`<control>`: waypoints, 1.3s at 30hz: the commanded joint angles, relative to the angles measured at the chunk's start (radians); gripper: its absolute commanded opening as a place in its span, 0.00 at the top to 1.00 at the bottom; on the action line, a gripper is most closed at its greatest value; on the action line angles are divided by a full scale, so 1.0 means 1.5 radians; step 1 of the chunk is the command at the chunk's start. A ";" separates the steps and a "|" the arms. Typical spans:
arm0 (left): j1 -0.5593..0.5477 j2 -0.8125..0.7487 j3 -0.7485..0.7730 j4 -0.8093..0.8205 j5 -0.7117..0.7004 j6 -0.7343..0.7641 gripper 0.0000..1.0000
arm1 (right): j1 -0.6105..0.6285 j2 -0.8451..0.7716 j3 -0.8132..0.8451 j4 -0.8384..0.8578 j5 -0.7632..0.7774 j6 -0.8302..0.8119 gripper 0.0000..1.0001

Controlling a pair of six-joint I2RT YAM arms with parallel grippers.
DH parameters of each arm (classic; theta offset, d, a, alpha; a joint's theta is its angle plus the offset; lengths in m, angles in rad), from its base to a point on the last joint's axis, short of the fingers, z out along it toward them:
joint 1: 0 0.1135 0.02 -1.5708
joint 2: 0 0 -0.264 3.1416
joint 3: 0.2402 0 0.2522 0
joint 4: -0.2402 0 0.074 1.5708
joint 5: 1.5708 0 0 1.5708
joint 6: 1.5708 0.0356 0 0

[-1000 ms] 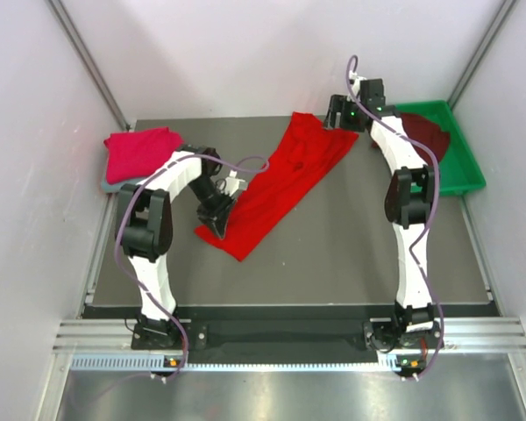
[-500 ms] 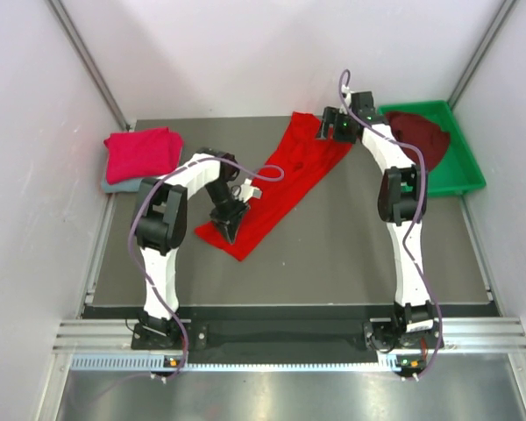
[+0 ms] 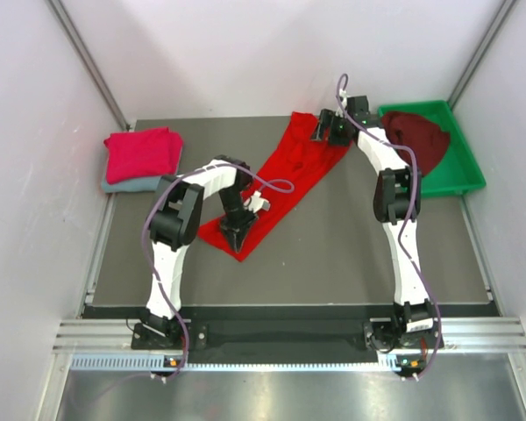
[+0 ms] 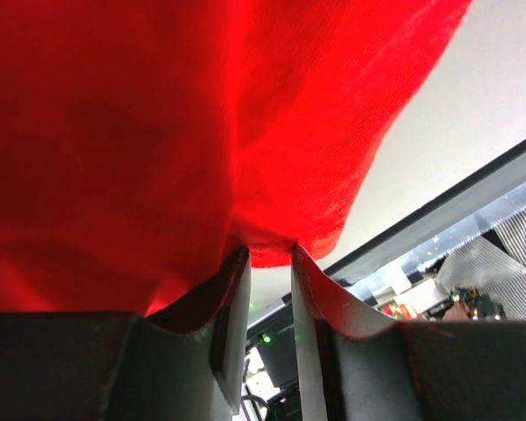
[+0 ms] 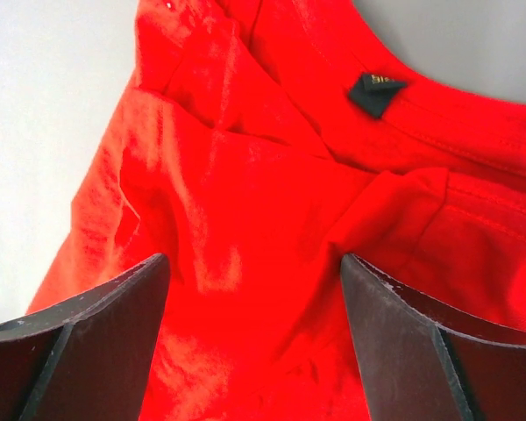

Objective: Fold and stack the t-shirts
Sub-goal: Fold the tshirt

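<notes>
We keep the left end effector (image 4: 270,252) part shut over the near end of the bright red t-shirt (image 3: 285,180), which sprawls diagonally across the desk (image 3: 351,254), while our right end effector (image 5: 254,281) hovers released above its collar (image 5: 456,123); we judge the cloth soft and limp, best pinched at edges.

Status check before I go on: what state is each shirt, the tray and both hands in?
red shirt: laid out diagonally, rumpled.
pink shirt: folded, lying on the grey shirt.
grey shirt: under the pink shirt, only its edge shows.
maroon shirt: bunched, unfolded, in the tray.
tray: holds the maroon shirt.
left hand: part shut, empty, over the red shirt.
right hand: open, over the red shirt's collar end.
</notes>
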 commanded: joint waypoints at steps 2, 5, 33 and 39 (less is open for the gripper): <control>-0.034 0.021 0.022 -0.002 -0.003 -0.003 0.69 | -0.001 0.016 0.040 0.033 -0.022 0.023 0.21; -0.063 0.025 0.021 -0.002 -0.001 -0.009 0.69 | -0.006 0.024 0.044 0.036 -0.022 0.027 0.21; -0.176 -0.165 -0.007 0.053 -0.238 -0.001 0.50 | -0.057 -0.076 -0.002 0.021 -0.070 0.035 0.21; -0.175 -0.152 -0.016 0.066 -0.211 -0.003 0.52 | -0.058 -0.106 -0.034 0.007 -0.052 0.012 0.21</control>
